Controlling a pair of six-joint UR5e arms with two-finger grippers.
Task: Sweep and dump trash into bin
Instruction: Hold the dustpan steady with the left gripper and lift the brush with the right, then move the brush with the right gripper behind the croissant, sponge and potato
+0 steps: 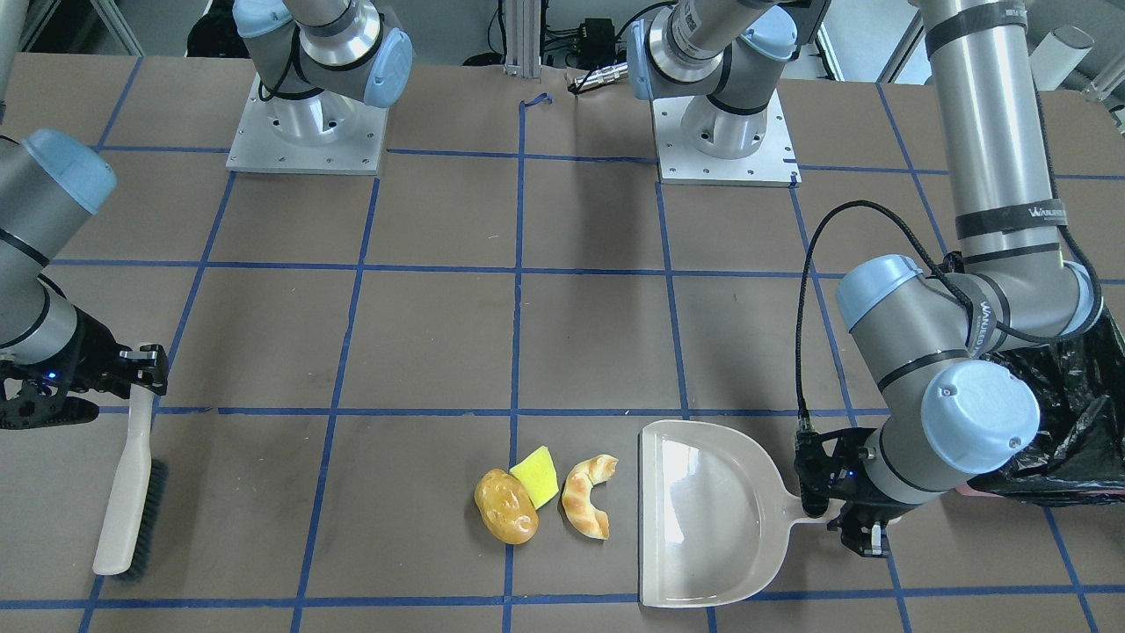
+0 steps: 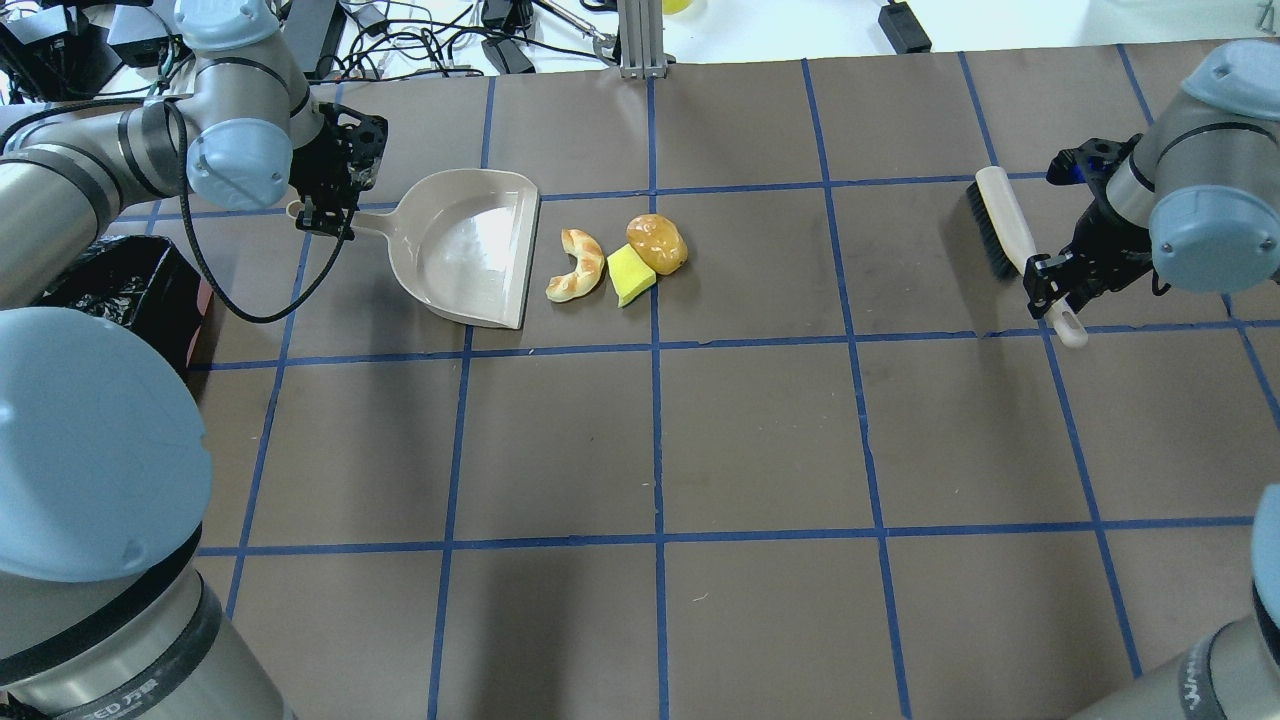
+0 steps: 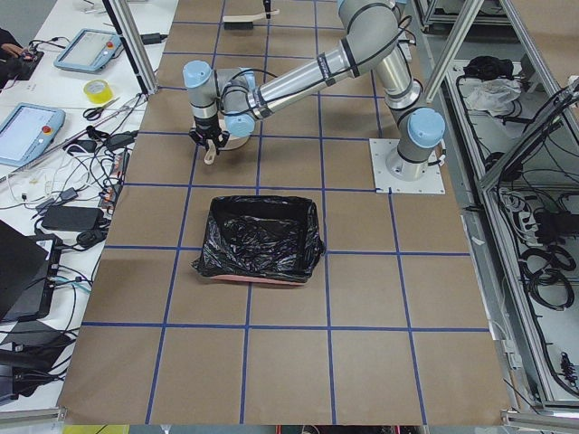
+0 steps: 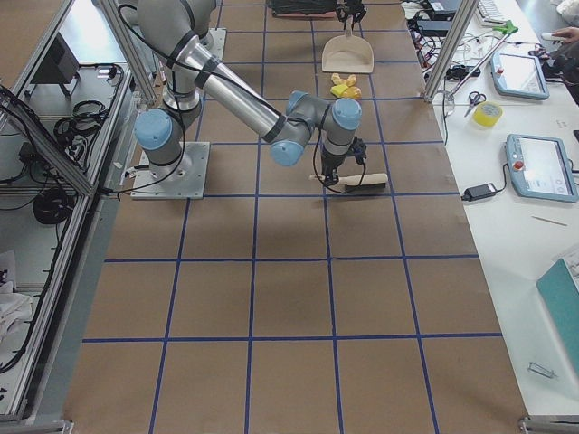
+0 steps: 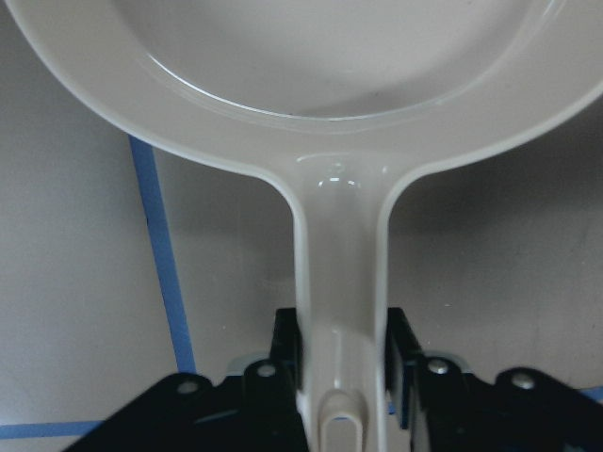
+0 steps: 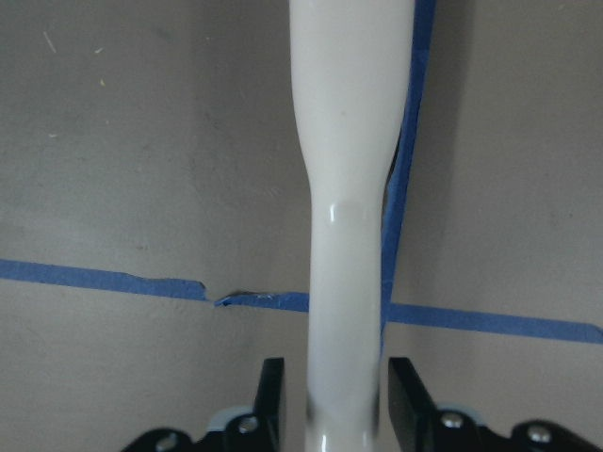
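Observation:
The trash lies together on the table: a golden-brown potato lump [image 1: 505, 505], a yellow wedge [image 1: 538, 475] and a tan croissant [image 1: 587, 497]. They sit just off the open mouth of the beige dustpan [image 1: 703, 510], which lies flat. My left gripper [image 1: 844, 519] is shut on the dustpan's handle [image 5: 341, 311]. My right gripper [image 1: 145, 369] straddles the white handle [image 6: 347, 235] of the brush [image 1: 132, 492], which lies on the table far from the trash. Its jaws are open, with small gaps at the handle. The bin [image 1: 1072, 422], lined with a black bag, stands beside my left arm.
Both arm bases [image 1: 308, 132] stand on plates at the robot's side of the table. Blue tape lines [image 2: 655, 440] grid the brown tabletop. Cables and gear lie beyond the far edge [image 2: 480, 40]. Tablets and tools lie on side benches [image 4: 534, 163].

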